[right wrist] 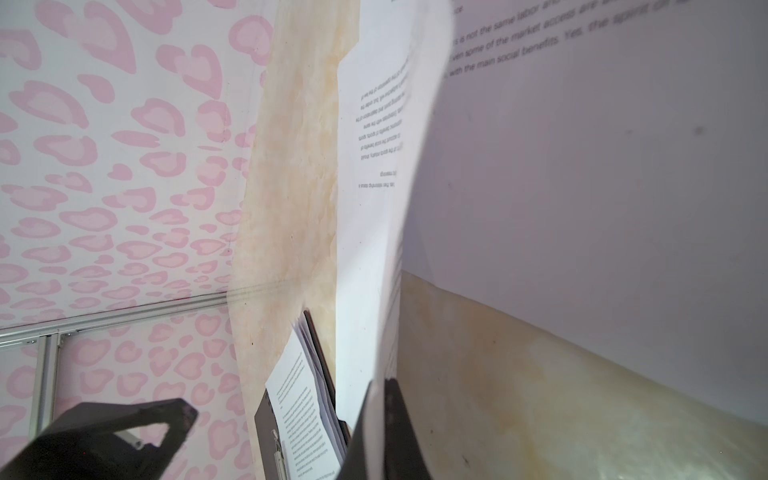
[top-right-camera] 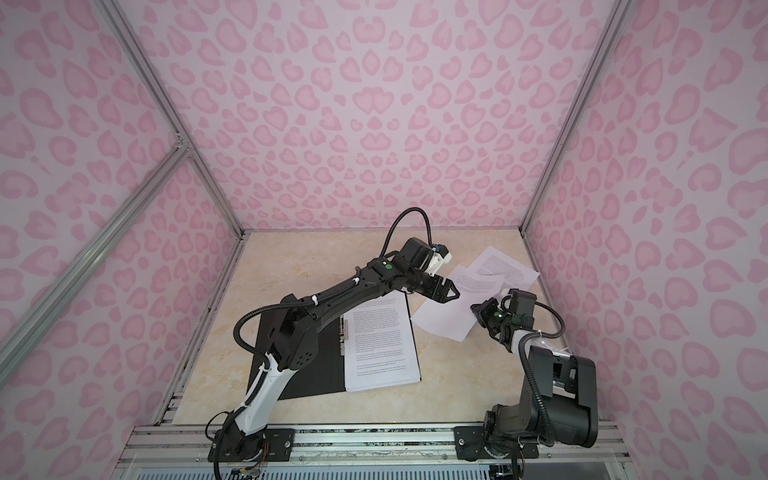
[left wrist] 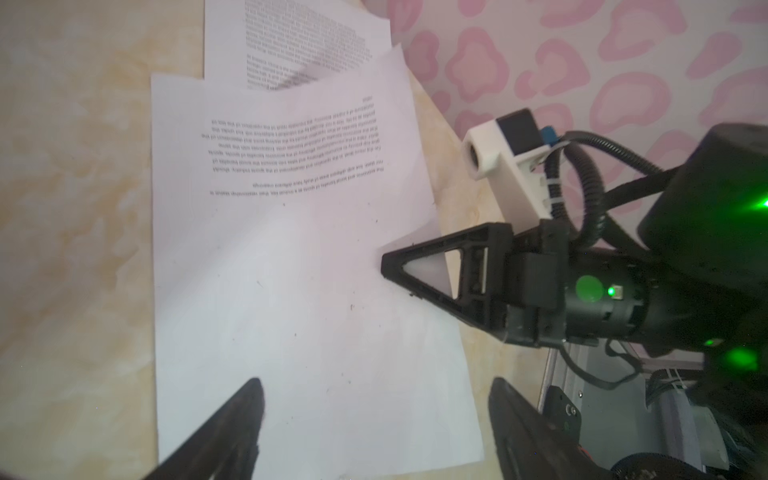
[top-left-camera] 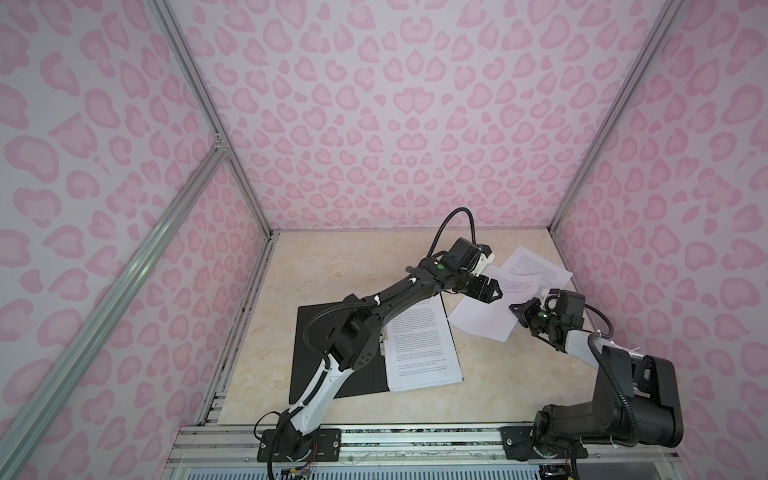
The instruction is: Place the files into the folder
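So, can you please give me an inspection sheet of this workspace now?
Surface: beige marbled table.
Job's things: folder lies open, black inside, with a stack of sheets on its right half; near loose sheet and far loose sheet overlap at the far right.
Clutter: nothing seen.
Grippers: left gripper open above the near loose sheet; right gripper shut on its edge.
Cables: left hose and right hose loop off the wrists.
Surroundings: pink patterned walls, aluminium frame.
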You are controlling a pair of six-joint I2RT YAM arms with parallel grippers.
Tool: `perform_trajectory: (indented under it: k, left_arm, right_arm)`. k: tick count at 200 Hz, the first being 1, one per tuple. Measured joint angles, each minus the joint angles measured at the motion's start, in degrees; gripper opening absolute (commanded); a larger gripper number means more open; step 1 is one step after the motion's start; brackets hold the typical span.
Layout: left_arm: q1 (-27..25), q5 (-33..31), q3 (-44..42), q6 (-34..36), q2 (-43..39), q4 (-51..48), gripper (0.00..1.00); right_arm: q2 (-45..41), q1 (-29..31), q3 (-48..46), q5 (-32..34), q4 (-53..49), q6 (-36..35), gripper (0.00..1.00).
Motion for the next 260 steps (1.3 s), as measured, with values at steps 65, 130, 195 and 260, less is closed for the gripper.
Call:
perform_trajectory:
  k: [65,130,195,260]
  left_arm:
    - [1.81,-3.78,2.69,4.15,-2.89,-0.37,0.88]
    - [1.90,-7.45,-7.93,7.37,-12.66,8.35,0.90]
    - [2.27,-13.86,-30.08,12.00,-34.82,28.02,0.97]
    - [3.15,-24.52,-57.18,12.96,-54.90,34.38,1.00]
  right_arm:
    - [0.98,0.37,0.00,-0.63,0.48,0.66,0.00]
    - [1.79,0.50,0.00,-2.32,0.90,1.03,0.00]
    - [3.30,0.74,0.00,-3.39,3.54,1.88,0.00]
    - [0.83,2.69,3.21,-2.40,1.68,0.39,0.00]
